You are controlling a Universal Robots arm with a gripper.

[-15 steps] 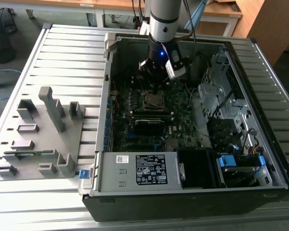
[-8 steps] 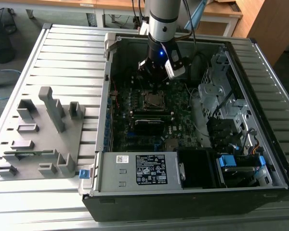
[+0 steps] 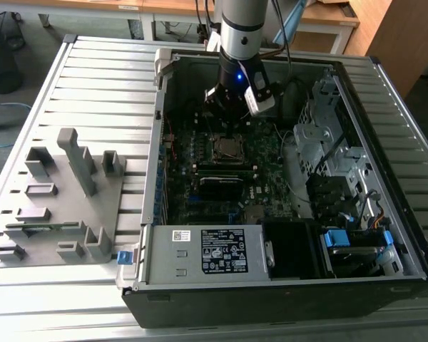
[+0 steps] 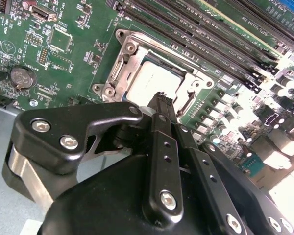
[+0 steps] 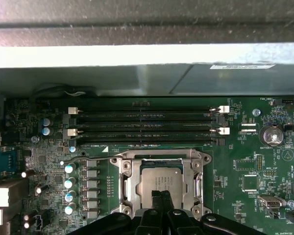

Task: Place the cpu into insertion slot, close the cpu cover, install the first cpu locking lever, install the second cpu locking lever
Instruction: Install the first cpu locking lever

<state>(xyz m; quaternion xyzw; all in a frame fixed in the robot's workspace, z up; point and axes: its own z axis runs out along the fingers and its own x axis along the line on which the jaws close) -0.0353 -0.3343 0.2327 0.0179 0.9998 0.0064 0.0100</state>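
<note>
Gripper [image 3: 227, 121] is down inside the open case [image 3: 151, 214], over the board's [image 3: 271, 167] far half, just far of the cpu [image 3: 230, 148]. In both wrist views the fingers are pinched together with nothing between them; gripper [image 4: 161, 97] [image 5: 160, 195] tips sit over one edge of the cpu [image 4: 154, 83] [image 5: 159, 178]. Can't tell if they're touching.

Cpu lies flat in the slot [image 5: 159, 163]. Cover [image 4: 118, 68] [image 5: 128, 183] is down around it, cpu top showing through the opening. Thin wire lever [image 5: 88, 159] runs off one cover corner along the board; can't tell if it's latched. RAM slots [image 5: 142, 125] are just beside the cover. Grey fixture plate [image 3: 57, 196] lies on the table at the exterior view's left, outside the case.
</note>
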